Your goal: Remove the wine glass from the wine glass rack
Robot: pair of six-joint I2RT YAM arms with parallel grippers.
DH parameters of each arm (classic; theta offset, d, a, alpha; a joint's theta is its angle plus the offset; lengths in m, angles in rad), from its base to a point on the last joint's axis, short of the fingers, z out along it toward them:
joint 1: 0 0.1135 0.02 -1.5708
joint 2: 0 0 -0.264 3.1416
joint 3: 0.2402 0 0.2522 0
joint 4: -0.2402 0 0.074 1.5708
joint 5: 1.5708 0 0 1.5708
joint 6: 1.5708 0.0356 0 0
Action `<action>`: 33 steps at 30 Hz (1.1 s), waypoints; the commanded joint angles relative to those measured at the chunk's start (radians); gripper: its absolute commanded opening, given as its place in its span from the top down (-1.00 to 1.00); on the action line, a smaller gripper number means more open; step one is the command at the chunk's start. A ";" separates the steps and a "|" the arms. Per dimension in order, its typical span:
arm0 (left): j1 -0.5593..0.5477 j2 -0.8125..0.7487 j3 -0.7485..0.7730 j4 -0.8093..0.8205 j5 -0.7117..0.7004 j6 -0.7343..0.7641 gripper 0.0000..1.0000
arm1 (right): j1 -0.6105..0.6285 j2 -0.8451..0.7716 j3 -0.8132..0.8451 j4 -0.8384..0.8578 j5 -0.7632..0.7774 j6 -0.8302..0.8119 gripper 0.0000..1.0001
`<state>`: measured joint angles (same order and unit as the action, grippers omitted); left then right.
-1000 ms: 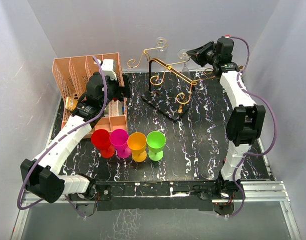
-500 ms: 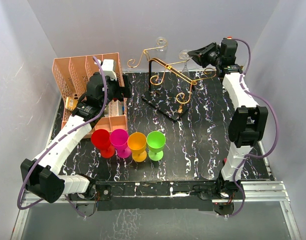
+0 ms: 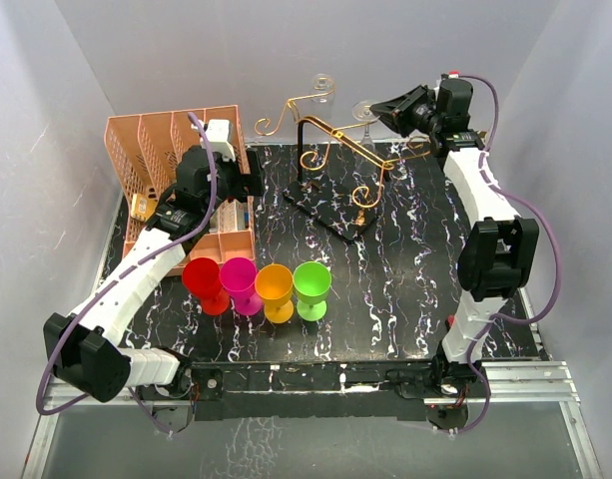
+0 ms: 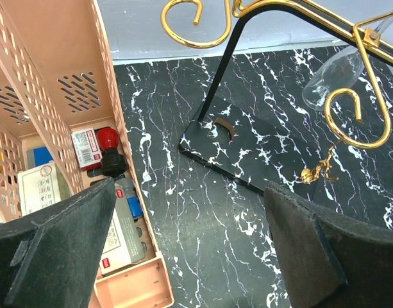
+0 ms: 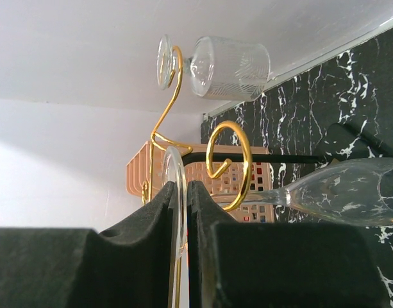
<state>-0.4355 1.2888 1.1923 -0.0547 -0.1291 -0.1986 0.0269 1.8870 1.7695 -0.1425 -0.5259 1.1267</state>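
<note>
Now clamped by the right jaws (image 5: 181, 187) on the foot of the wine glass (image 5: 350, 192), far right on the wine glass rack (image 4: 222, 70), bowl hanging toward the desk (image 3: 405, 279); left jaws (image 4: 190, 244) wide apart, farther off.

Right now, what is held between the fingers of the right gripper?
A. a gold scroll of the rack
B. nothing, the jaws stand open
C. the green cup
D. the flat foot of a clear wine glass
D: in the right wrist view the right gripper is shut on the thin clear foot of the wine glass, whose stem runs to the bowl at the right.
</note>
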 commanded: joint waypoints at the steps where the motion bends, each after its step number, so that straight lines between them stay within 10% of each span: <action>1: 0.003 -0.006 0.018 0.009 0.006 -0.003 -0.94 | 0.031 -0.031 0.060 0.065 -0.009 0.000 0.85; 33: 0.003 -0.019 0.015 0.007 -0.027 0.008 -0.94 | 0.007 0.019 0.296 0.093 0.573 -0.115 0.85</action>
<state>-0.4355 1.2888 1.1923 -0.0547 -0.1463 -0.2008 0.0917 2.0388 2.0983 -0.1516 -0.0521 1.0889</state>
